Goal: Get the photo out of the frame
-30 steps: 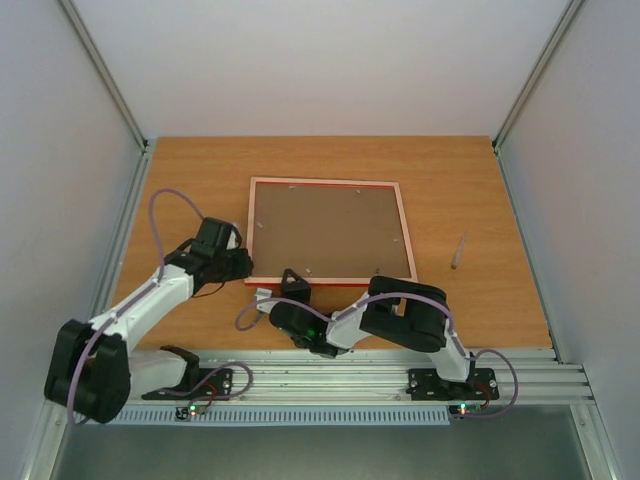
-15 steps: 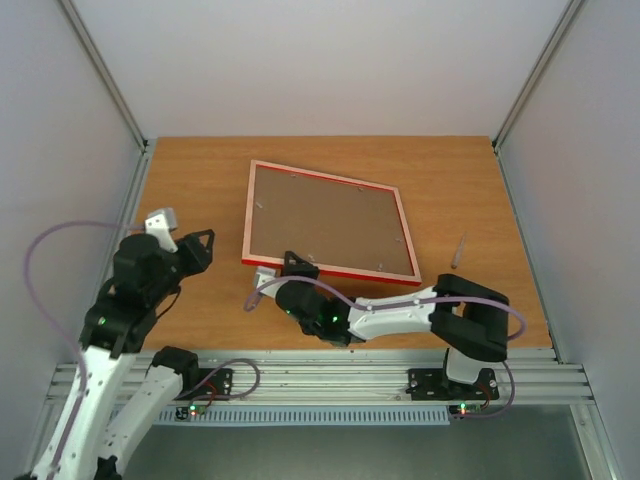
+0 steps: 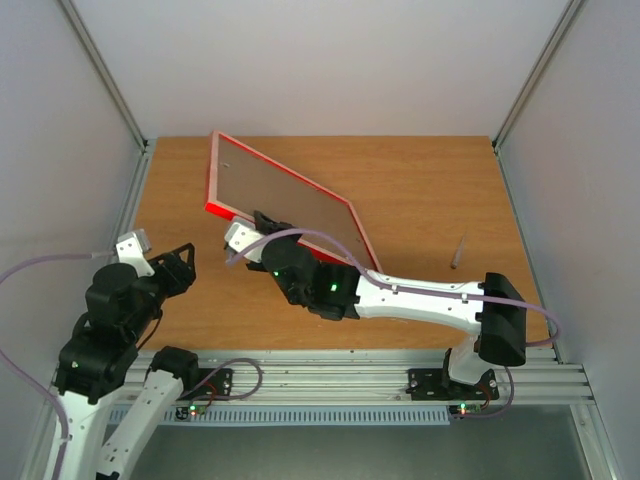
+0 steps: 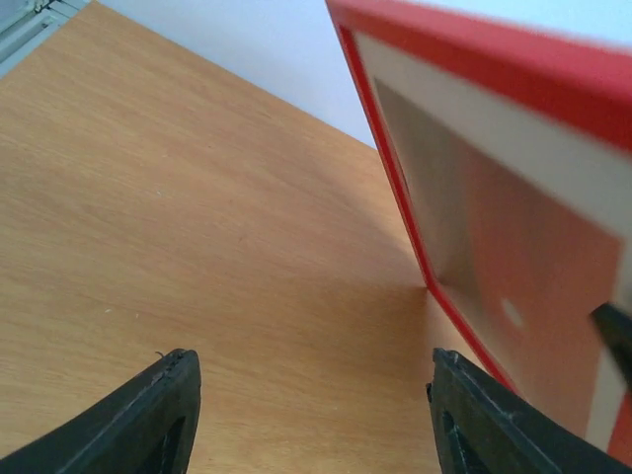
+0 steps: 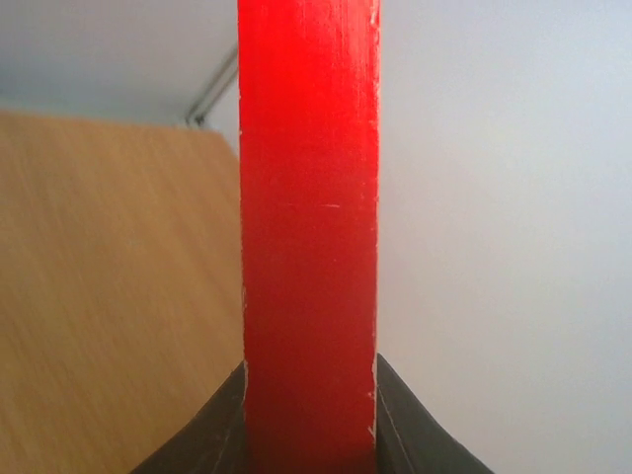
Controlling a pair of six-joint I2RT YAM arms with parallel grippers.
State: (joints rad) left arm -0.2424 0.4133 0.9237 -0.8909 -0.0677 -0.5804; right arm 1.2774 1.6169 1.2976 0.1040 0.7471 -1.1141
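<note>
Photo (image 4: 504,257) sits inside the frame (image 4: 474,44), behind a white mat (image 4: 444,99). From the left wrist view we see its red sky and a small white sun. Seen from above, the frame (image 3: 215,208) stands steeply tilted over the left half of the desk (image 3: 430,190). Its brown backing board (image 3: 285,195) is turned up toward the camera, so the photo faces down and to the left. The near left corner is highest and the right corner lowest; we cannot tell whether that low corner touches the desk.

Our right claw (image 3: 262,225) is clamped on the near edge of the frame. In the right wrist view the red edge runs straight up between the two dark fingers (image 5: 212,430), which press it from both sides.

Our left claw (image 3: 180,262) hovers near the left side of the desk, apart from the frame. Its jaws are wide with nothing between them, and past its fingers (image 4: 163,415) we see bare wood and, on the right, the frame with its photo. A thin stick (image 3: 458,252) lies on the desk well to the right.
</note>
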